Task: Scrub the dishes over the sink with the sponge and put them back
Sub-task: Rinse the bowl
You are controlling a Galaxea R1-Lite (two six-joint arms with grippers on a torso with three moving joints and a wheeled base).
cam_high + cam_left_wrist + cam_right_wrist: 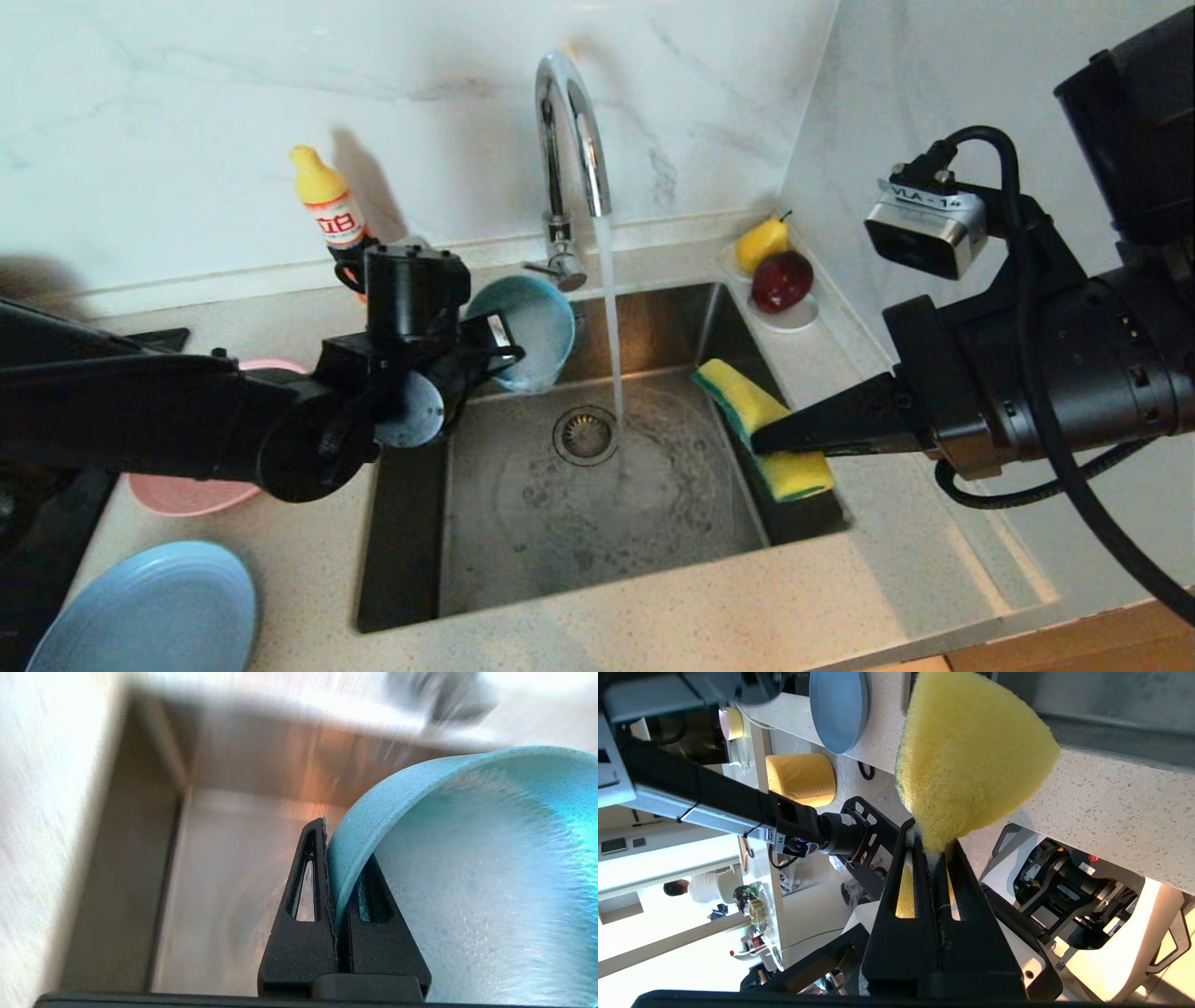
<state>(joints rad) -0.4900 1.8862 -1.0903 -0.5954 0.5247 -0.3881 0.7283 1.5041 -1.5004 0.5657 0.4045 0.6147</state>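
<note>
Both grippers are holding their items over the running sink.

The left gripper [334,858] is pinching the teal bowl [527,331] by its rim, jaws clamped tight, tilted above the sink's [597,523] back-left corner beside the tap [569,140]. The right gripper [761,439] is squeezing the yellow sponge [756,420] at the sink's right edge, jaws fully closed. Its wrist camera is wearing a tag reading "VLA - 14". The pink plate [187,495] and light-blue plate [149,611] are sitting on the surface [653,635], left.
</note>
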